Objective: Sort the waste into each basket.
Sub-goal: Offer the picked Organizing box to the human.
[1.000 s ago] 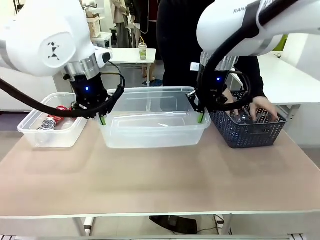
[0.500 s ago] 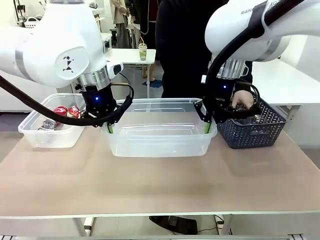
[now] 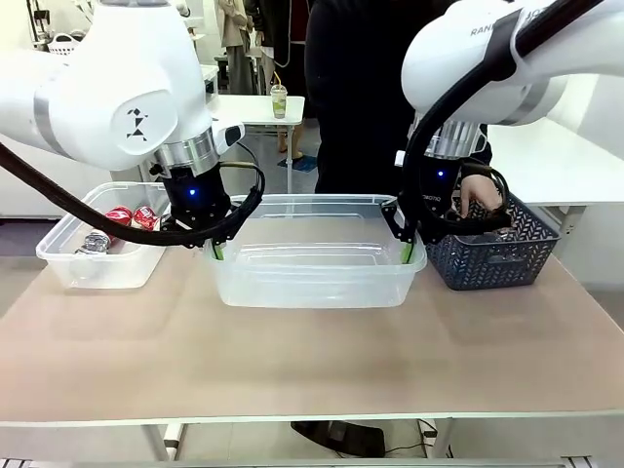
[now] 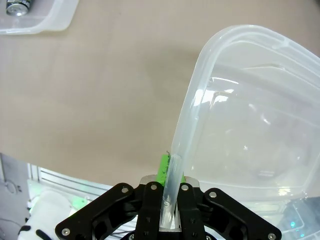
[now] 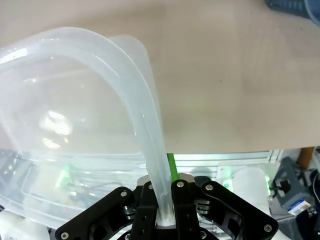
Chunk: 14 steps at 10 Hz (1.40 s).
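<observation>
Two grippers are on one big clear tub (image 3: 310,258) in the middle of the worktop (image 3: 312,361), one at each short end. The left gripper (image 3: 216,250) comes down on the tub's left rim and the right gripper (image 3: 405,250) on its right rim. Both wrists point down.

In the left wrist view, the left gripper (image 4: 168,175) has its fingers clamped on the rolled rim. The clear wall runs straight up between them, with a green pad (image 4: 163,170) pressed against its outer side. The big clear tub (image 4: 250,150) looks empty inside, with bare worktop (image 4: 100,100) beside it.

The right wrist view is much the same. The right gripper (image 5: 163,175) has its fingers closed on the rim, a green pad (image 5: 171,167) sits against it, and the tub wall (image 5: 75,100) curves away to the left. I cannot tell whether the tub's base is touching the worktop or is just off it.

A smaller clear tub (image 3: 97,271) stands on the worktop just left of the big one, apart from it. It holds red-and-silver cans (image 3: 132,216) at the back, and one more can (image 3: 95,241) lies nearer the front.

A dark lattice basket (image 3: 492,258) stands right of the big tub, close behind the right gripper. A person in dark clothes stands at the far side with a hand (image 3: 478,193) down in that basket. What is in the basket is too hidden to name.
</observation>
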Motion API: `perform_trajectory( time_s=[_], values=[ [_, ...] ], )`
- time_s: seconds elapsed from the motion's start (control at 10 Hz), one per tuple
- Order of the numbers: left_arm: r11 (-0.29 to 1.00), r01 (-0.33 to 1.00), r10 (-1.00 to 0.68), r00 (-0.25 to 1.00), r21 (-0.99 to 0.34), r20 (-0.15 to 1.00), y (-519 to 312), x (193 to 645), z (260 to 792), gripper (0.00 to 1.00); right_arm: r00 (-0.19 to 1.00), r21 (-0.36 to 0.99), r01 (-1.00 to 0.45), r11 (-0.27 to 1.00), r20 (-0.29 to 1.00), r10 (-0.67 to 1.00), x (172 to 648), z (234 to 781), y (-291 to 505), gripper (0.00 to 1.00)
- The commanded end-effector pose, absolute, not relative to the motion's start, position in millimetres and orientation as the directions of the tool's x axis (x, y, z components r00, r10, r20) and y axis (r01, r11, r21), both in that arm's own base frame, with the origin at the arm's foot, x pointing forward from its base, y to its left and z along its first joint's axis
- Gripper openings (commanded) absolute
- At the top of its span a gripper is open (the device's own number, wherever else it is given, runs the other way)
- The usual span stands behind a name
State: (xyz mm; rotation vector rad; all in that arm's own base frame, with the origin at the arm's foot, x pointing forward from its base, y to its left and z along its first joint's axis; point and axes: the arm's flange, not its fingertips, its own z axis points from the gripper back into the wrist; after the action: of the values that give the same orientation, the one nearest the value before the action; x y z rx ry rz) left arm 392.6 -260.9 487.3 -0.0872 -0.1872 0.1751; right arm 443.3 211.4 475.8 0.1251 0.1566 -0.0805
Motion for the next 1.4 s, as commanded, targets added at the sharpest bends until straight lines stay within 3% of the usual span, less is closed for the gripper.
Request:
perform_trajectory(
  time_s=[0.0, 1.3],
  values=[
    [0.978, -0.183, 0.199, 0.963, -0.104, 0.181, -255.3, 394.5, 486.1, 0.04, 0.985, 0.123, 0.089, 0.988, -0.159, -0.069, 442.3, 480.0, 213.2, 0.03],
    [0.978, -0.183, 0.199, 0.963, -0.104, 0.181, -255.3, 394.5, 486.1, 0.04, 0.985, 0.123, 0.089, 0.988, -0.159, -0.069, 442.3, 480.0, 213.2, 0.03]
  ],
)
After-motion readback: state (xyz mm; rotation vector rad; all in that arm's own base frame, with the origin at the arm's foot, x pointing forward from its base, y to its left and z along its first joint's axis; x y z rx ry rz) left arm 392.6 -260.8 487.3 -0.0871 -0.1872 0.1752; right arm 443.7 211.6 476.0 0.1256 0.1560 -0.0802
